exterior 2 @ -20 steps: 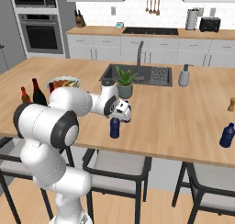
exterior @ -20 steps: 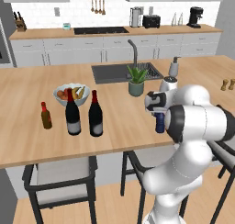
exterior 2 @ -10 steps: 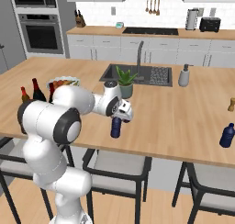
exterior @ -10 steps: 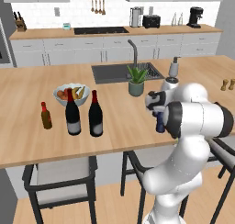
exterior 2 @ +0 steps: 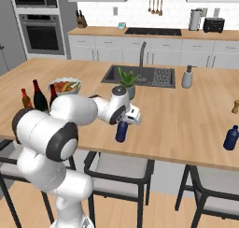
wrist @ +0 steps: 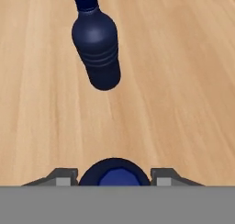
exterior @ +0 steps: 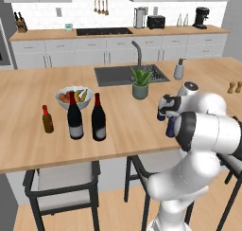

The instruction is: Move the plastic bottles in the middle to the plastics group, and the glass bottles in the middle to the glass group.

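Observation:
In the hand view my gripper [wrist: 114, 177] is shut on the top of a dark blue plastic bottle [wrist: 114, 171], with a fingertip [wrist: 68, 177] on each side. A second plastic bottle [wrist: 97, 46] stands just beyond it. From the base views the gripper [exterior 2: 131, 119] points down over a blue bottle [exterior 2: 122, 131] near the counter's front edge, and my arm partly hides the bottle [exterior: 170, 127]. The dim-labelled glass bottle [exterior: 98, 119] stands beside the glass group: a pale-labelled wine bottle [exterior: 74, 117] and a small brown bottle [exterior: 47, 119]. The plastics group's lone blue bottle [exterior 2: 230, 138] is far right.
A fruit bowl [exterior: 60, 98] sits behind the wine bottles. A potted plant [exterior: 140, 85] stands by the sink [exterior: 108, 76], and a grey soap dispenser [exterior: 179, 70] is to its right. Stools stand under the counter's front edge [exterior: 71, 156].
The jaws have closed in on the blue bottle's top. The arm has shifted a little, and the other bottles have stayed where they were.

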